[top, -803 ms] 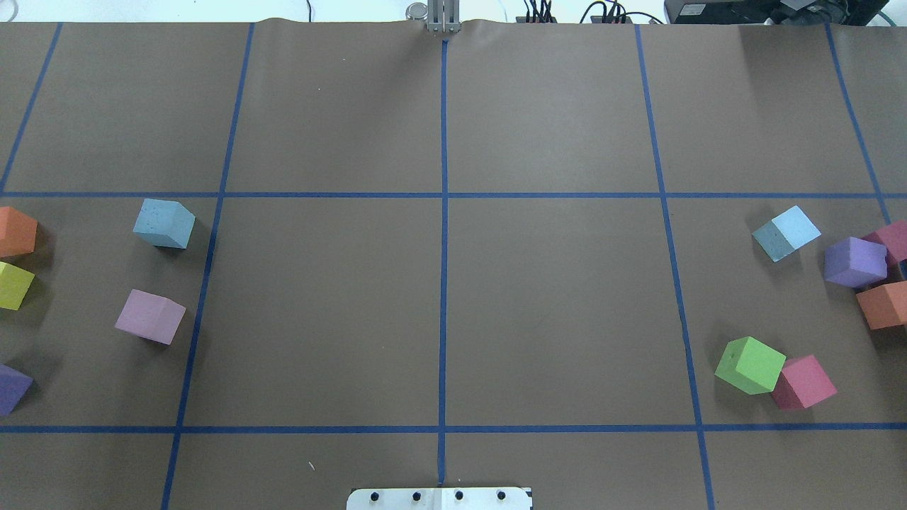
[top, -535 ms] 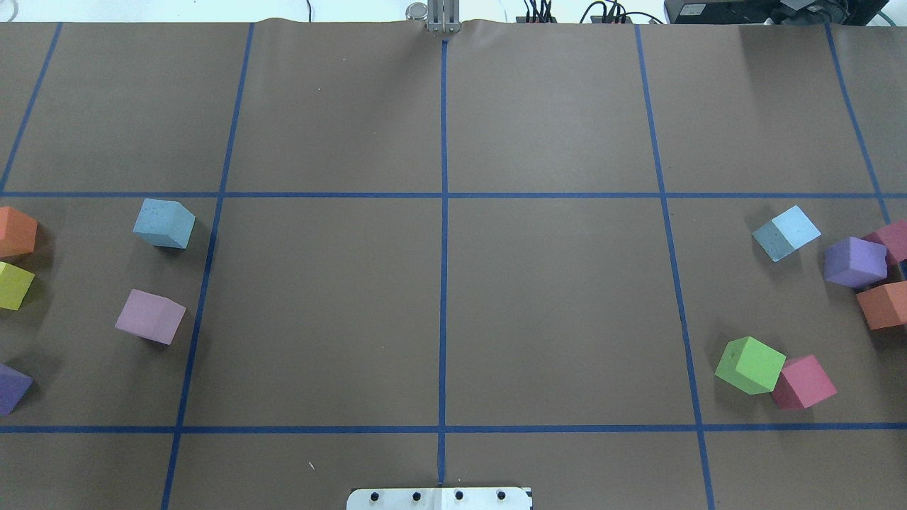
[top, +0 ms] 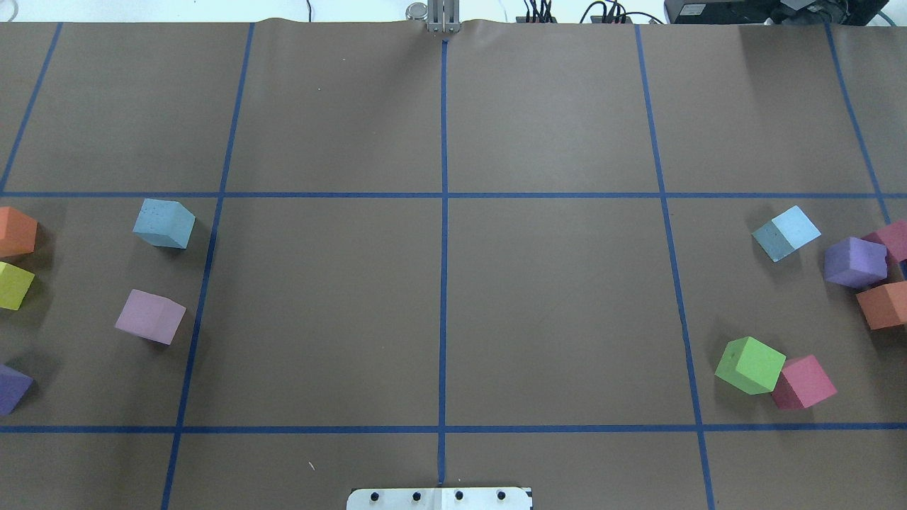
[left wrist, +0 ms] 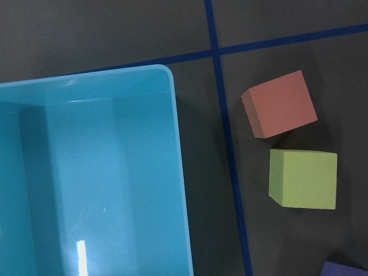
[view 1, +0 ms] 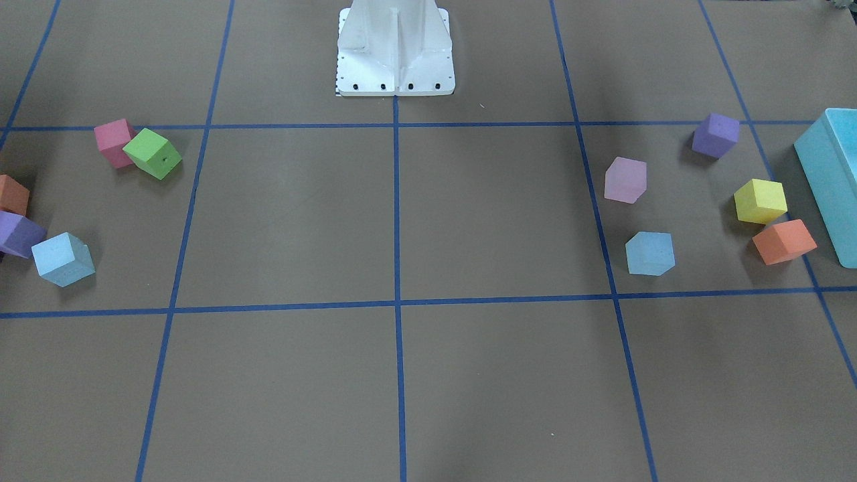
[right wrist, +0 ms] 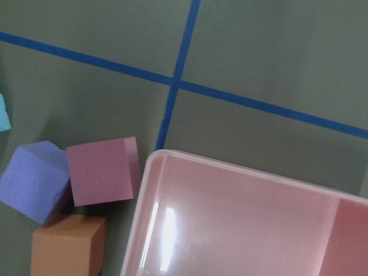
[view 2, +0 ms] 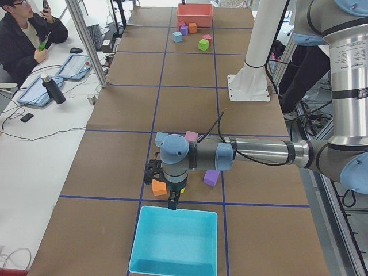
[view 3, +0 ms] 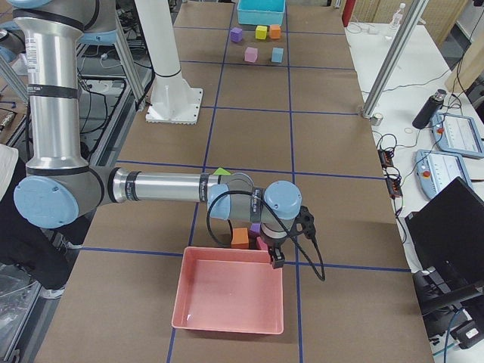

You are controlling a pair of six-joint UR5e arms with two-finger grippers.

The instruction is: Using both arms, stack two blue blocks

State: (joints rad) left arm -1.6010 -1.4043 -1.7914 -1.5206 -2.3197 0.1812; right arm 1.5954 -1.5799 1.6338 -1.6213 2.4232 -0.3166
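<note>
Nothing has moved since the earlier overhead pictures; every cube lies where it lay.

The left arm (view 2: 259, 152) is upright at the shoulder. Its forearm stretches level across the brown worktop (top: 553, 312) with the wrist turned down. The left gripper (view 2: 172, 205) points down at the far rim of the turquoise plastic box (view 2: 178, 241). I cannot tell whether its jaws are spread or pressed together.

The right arm (view 3: 159, 187) has the mirrored pose at the other end. The right gripper (view 3: 277, 262) hangs at the rim of the pink plastic tray (view 3: 227, 291), and its jaws are just as unreadable.

There are two small sky-blue foam cubes, well apart and unstacked. In the overhead view, the left sky-blue cube (top: 164, 223) lies at 9 o'clock from the worktop's centre. The right sky-blue cube (top: 786, 233) lies at 3 o'clock. Neither gripper is at either cube.

The other foam cubes in that view:
- **Lilac:** one lilac cube (top: 149, 316), at 6 o'clock of the left sky-blue cube.
- **Orange:** two, the left orange cube (top: 14, 231) and the right orange cube (top: 882, 304).
- **Yellow:** one yellow cube (top: 14, 285).
- **Dark purple:** two, the left purple cube (top: 10, 388) and the right purple cube (top: 855, 262). The right one is at 4 o'clock of the right sky-blue cube.
- **Green:** one green cube (top: 750, 365).
- **Magenta:** two. The near magenta cube (top: 804, 382) touches the green cube at its 4 o'clock. The far magenta cube (top: 893, 239) is at the edge of the view.
</note>
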